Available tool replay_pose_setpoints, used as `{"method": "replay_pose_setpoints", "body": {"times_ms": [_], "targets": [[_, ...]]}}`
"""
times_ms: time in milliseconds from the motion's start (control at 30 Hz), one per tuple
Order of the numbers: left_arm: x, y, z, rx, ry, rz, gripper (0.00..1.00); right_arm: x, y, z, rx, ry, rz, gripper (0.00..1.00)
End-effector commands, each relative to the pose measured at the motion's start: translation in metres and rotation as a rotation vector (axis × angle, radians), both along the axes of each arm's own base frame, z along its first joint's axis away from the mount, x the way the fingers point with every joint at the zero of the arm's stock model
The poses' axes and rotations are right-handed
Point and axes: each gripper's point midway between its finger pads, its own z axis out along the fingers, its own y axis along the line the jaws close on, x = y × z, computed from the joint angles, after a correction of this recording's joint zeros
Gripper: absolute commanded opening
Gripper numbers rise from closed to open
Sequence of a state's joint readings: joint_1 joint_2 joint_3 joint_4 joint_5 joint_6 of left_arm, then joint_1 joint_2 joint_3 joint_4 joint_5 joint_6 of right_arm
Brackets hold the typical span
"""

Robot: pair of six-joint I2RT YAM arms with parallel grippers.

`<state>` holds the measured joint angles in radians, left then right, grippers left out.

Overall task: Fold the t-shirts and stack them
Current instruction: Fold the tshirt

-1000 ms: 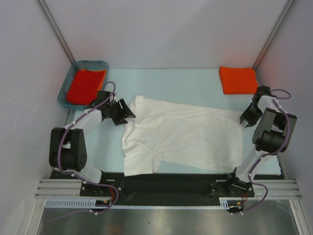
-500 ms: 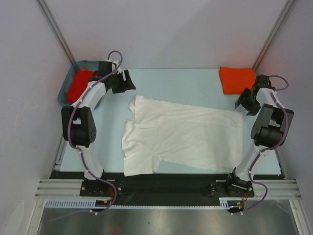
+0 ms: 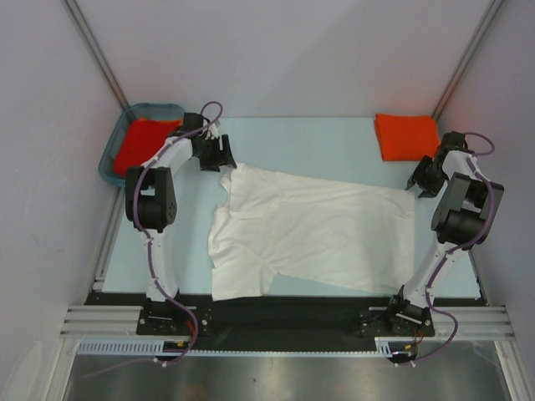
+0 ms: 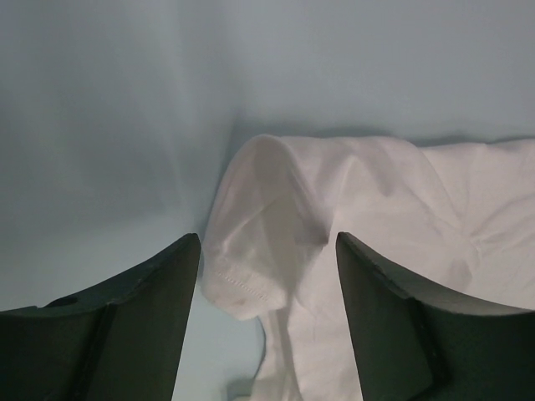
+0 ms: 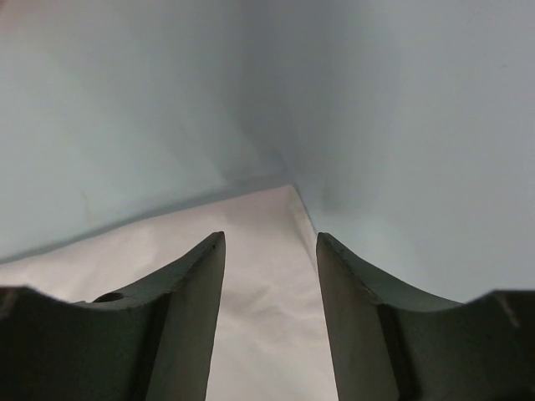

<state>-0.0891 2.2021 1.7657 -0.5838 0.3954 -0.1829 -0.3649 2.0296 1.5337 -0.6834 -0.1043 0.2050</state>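
Note:
A white t-shirt (image 3: 318, 230) lies spread flat in the middle of the table, no print showing. My left gripper (image 3: 224, 155) is open just above its far left sleeve; in the left wrist view the rolled sleeve hem (image 4: 251, 276) lies between my fingertips (image 4: 267, 244). My right gripper (image 3: 420, 180) is open over the shirt's far right corner, which shows between the fingers in the right wrist view (image 5: 263, 284). A folded orange-red t-shirt (image 3: 407, 136) lies at the far right. Another orange-red t-shirt (image 3: 142, 144) lies in the basket.
The teal plastic basket (image 3: 155, 107) stands at the far left corner, close to my left arm. Grey walls and slanted metal posts enclose the table. The black mounting rail runs along the near edge below the shirt.
My left gripper swung away to the far side near the basket and has come down at the shirt's far left sleeve. My right gripper shifted slightly at the far right corner.

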Motion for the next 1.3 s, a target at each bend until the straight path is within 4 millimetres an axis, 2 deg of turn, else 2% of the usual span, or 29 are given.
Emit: {"method": "replay_pose_setpoints", "body": {"times_ms": [0, 167, 267, 367, 433, 500, 633, 767, 933, 967, 1000, 1133, 1200, 1267], "targets": [[0.019, -0.005, 0.01, -0.007, -0.052, -0.01, 0.71, 0.005, -0.001, 0.005, 0.003, -0.025, 0.023, 0.53], [0.016, 0.005, -0.018, 0.031, 0.035, 0.034, 0.68, 0.005, -0.001, 0.006, 0.003, -0.026, 0.021, 0.53], [0.012, 0.008, -0.027, 0.052, 0.073, 0.034, 0.64, 0.006, -0.001, 0.008, 0.003, -0.031, 0.022, 0.53], [0.003, 0.008, -0.036, 0.058, 0.113, 0.025, 0.6, 0.004, -0.001, 0.007, 0.003, -0.028, 0.022, 0.54], [-0.004, 0.008, -0.042, 0.052, 0.138, 0.022, 0.52, 0.003, -0.002, 0.004, 0.002, -0.02, 0.018, 0.54], [-0.007, 0.009, -0.044, 0.048, 0.151, 0.027, 0.49, 0.001, -0.006, -0.001, -0.003, -0.006, 0.01, 0.54], [-0.01, 0.004, -0.041, -0.046, 0.168, 0.019, 0.45, 0.0, -0.004, -0.004, -0.007, 0.005, 0.019, 0.54], [-0.01, 0.0, -0.034, -0.167, 0.162, 0.033, 0.26, -0.002, -0.005, -0.005, -0.032, 0.017, 0.023, 0.54], [-0.002, -0.005, -0.026, -0.257, 0.131, 0.049, 0.15, 0.002, -0.002, -0.007, -0.015, 0.004, 0.041, 0.54], [0.001, -0.007, -0.019, -0.267, 0.113, 0.049, 0.06, 0.002, -0.001, -0.008, -0.006, 0.004, 0.042, 0.54], [0.0, -0.007, -0.018, -0.279, 0.112, 0.046, 0.02, 0.003, 0.001, -0.008, 0.004, -0.001, 0.045, 0.54], [0.001, -0.012, -0.01, -0.309, 0.097, 0.029, 0.01, -0.001, 0.009, -0.009, -0.004, 0.006, 0.068, 0.55], [0.001, -0.013, -0.009, -0.32, 0.094, 0.026, 0.03, -0.004, 0.007, -0.012, -0.012, 0.018, 0.068, 0.56], [0.001, -0.015, -0.008, -0.33, 0.094, 0.021, 0.01, -0.008, 0.004, -0.017, -0.023, 0.041, 0.056, 0.56]]}}
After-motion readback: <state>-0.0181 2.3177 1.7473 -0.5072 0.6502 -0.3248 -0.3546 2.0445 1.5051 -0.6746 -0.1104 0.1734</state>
